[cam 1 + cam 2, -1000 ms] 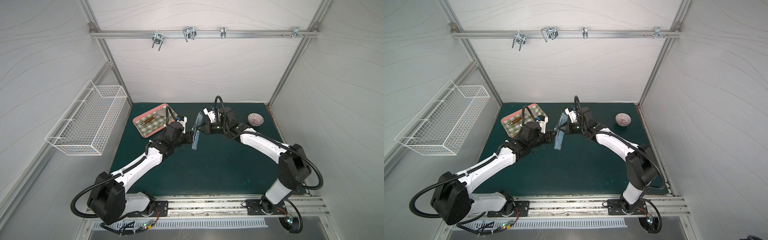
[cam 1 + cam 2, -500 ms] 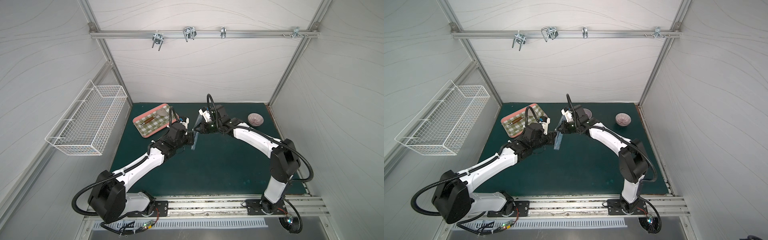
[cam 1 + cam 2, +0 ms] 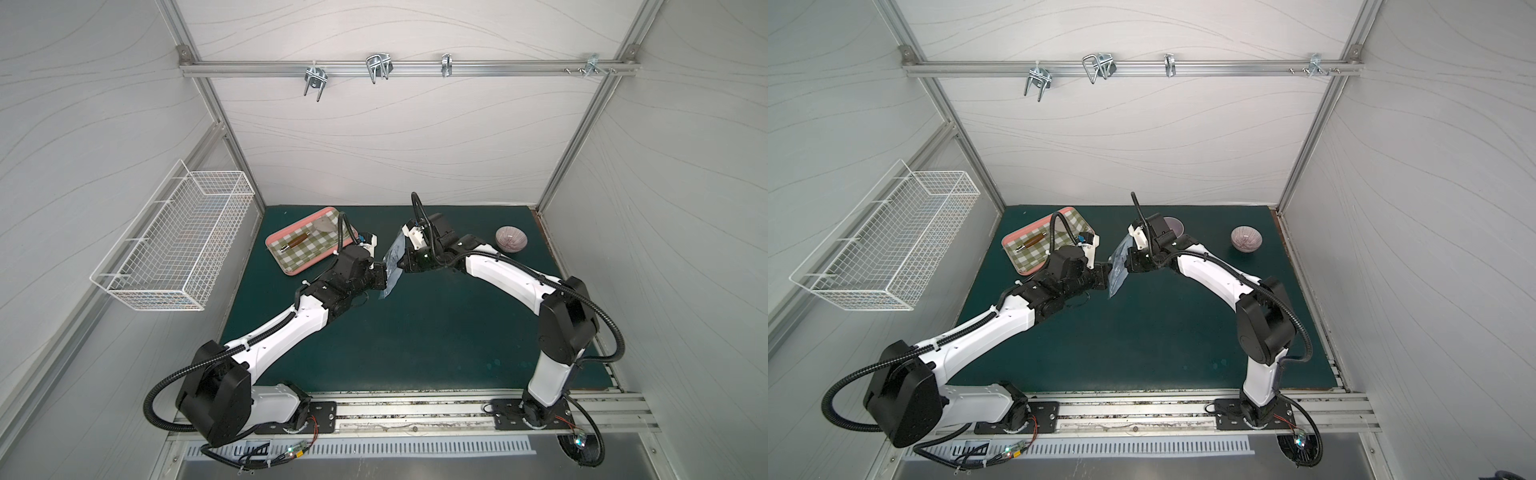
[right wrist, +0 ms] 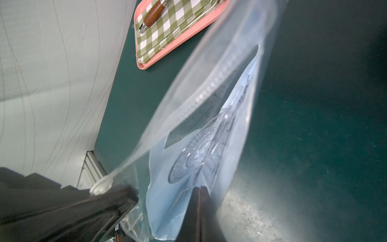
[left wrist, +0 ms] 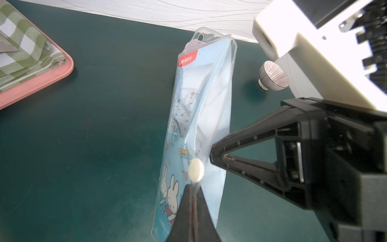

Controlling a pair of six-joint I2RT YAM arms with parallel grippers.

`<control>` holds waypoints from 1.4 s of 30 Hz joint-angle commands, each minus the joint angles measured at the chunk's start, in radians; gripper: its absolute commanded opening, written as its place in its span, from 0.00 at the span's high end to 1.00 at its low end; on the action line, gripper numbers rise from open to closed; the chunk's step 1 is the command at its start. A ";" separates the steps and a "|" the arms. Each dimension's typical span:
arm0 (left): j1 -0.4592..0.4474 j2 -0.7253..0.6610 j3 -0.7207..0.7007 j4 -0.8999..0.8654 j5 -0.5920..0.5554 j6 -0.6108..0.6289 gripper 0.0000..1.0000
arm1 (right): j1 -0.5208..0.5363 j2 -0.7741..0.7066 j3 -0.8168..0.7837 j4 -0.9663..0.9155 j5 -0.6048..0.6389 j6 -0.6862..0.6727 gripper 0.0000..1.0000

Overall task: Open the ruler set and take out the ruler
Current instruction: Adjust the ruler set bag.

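Since a second ago the right arm's elbow has drawn inward. The ruler set (image 3: 391, 266) stays aloft at about 12 o'clock over the green mat (image 3: 415, 332), within white walls. The arms meet there. The left gripper (image 3: 383, 280) and right gripper (image 3: 401, 266) each pinch it closed, clear film pulled off the card.

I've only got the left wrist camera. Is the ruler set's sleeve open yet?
Observer: Right wrist view: the ruler set gapes, its clear front pulled off the blue card.
Operator: Any object I'm missing?
Observer: A second bowl, seen in a top view.
Operator: What's on the tray?
Observer: A brown-handled tool lies in it.
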 commanded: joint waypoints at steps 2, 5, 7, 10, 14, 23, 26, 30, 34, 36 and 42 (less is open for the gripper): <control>-0.003 -0.017 0.036 0.035 -0.032 0.015 1.00 | -0.008 0.011 0.015 -0.050 0.047 -0.021 1.00; -0.003 -0.028 0.031 0.029 -0.049 0.020 1.00 | -0.016 0.005 0.002 -0.050 0.061 -0.021 1.00; -0.003 -0.035 0.025 0.029 -0.058 0.022 1.00 | -0.021 0.003 -0.003 -0.051 0.066 -0.020 1.00; -0.003 -0.046 0.019 0.029 -0.076 0.023 1.00 | -0.023 -0.001 -0.006 -0.056 0.084 -0.024 1.00; -0.003 -0.048 0.018 0.026 -0.088 0.025 1.00 | -0.024 -0.008 -0.018 -0.044 0.080 -0.021 1.00; -0.038 0.012 0.048 0.018 -0.110 0.026 1.00 | -0.021 -0.040 -0.068 0.088 -0.015 0.008 1.00; -0.049 0.035 0.052 0.024 -0.125 0.025 1.00 | -0.017 -0.048 -0.067 0.109 -0.025 0.010 1.00; -0.059 0.062 0.060 0.024 -0.152 0.023 1.00 | -0.015 -0.046 -0.059 0.116 -0.030 0.015 0.99; -0.063 0.077 0.063 0.023 -0.170 0.017 1.00 | -0.015 -0.035 -0.040 0.098 -0.025 0.022 0.96; -0.063 0.080 0.061 0.024 -0.178 0.012 1.00 | -0.014 -0.029 -0.031 0.083 -0.020 0.027 0.95; -0.069 0.079 0.065 0.028 -0.200 0.008 1.00 | -0.008 -0.006 -0.002 0.048 -0.011 0.038 0.91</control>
